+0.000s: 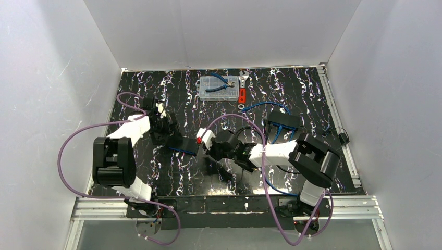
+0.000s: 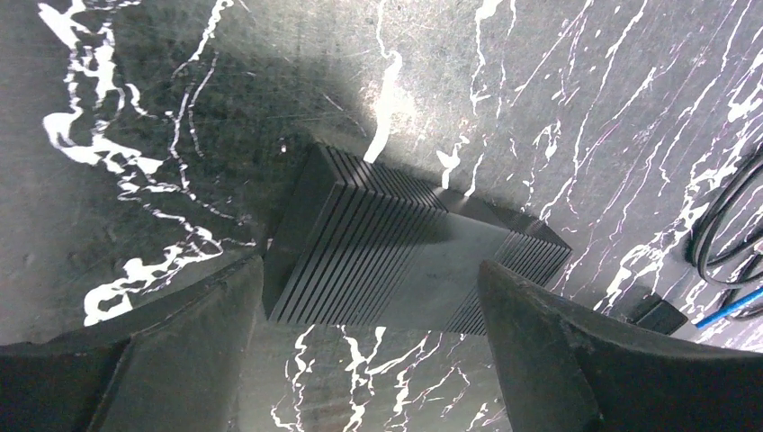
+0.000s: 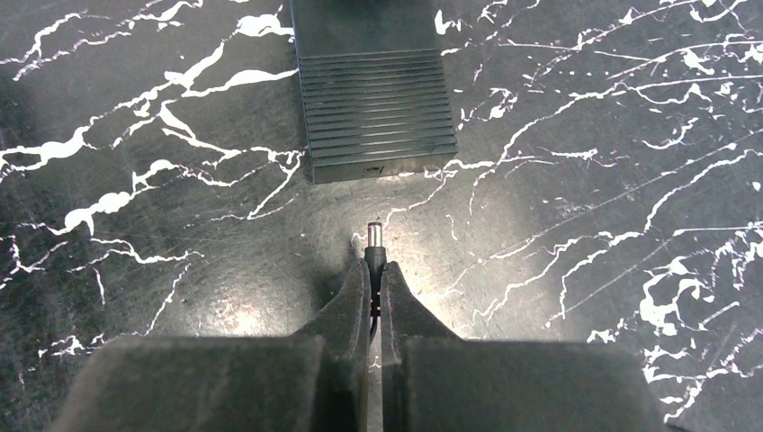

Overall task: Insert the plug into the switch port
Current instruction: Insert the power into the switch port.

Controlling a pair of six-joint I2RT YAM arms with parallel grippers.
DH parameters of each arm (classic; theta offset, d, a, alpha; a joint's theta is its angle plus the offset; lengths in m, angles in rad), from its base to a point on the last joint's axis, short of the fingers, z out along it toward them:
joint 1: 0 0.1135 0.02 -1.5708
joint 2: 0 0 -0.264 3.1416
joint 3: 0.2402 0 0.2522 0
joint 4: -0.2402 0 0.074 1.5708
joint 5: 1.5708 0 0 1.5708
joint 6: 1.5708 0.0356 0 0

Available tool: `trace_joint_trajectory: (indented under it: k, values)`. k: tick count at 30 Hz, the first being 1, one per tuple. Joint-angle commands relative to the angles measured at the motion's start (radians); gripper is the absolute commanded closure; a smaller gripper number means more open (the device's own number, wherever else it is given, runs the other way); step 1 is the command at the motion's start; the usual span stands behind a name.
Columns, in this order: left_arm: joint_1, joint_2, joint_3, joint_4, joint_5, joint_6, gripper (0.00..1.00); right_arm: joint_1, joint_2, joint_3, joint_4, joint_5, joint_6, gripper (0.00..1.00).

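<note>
My right jaws are closed on the small black barrel plug with a metal tip point(image 3: 374, 238), which sticks out past the fingertips and points at the flat matte-black ribbed box point(image 3: 378, 108). This box lies on the black marbled surface with white veins point(image 3: 585, 270). The switch port point(image 3: 372, 167) is a small dark opening in the edge that faces the plug. The tip is near this edge, not touching, and almost in line with the opening. My left jaws are open on both sides of the box; whether they touch it I cannot tell. I judge the step to be the final approach. To do it well, I should first hold the box firmly with the left jaws so it cannot slide away. Then I should push the plug straight and slowly, at the height of the port, correcting sideways before contact. If the tip hits beside the port, the plug may turn in my grip.
</note>
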Motion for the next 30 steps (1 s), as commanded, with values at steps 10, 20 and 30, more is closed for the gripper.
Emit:
trace_joint_trajectory:
  k: [10,20,30]
  values:
    - [0.008,0.037,-0.03,0.056,0.111,0.01,0.24,-0.056,0.087,0.068,0.076,-0.158,0.076,0.99]
    - [0.007,0.043,-0.026,0.056,0.129,0.008,0.27,-0.08,0.114,0.077,0.089,-0.196,0.086,0.99]
    - [0.008,0.047,-0.024,0.055,0.141,0.005,0.28,-0.082,0.135,0.087,0.1,-0.211,0.097,0.99]
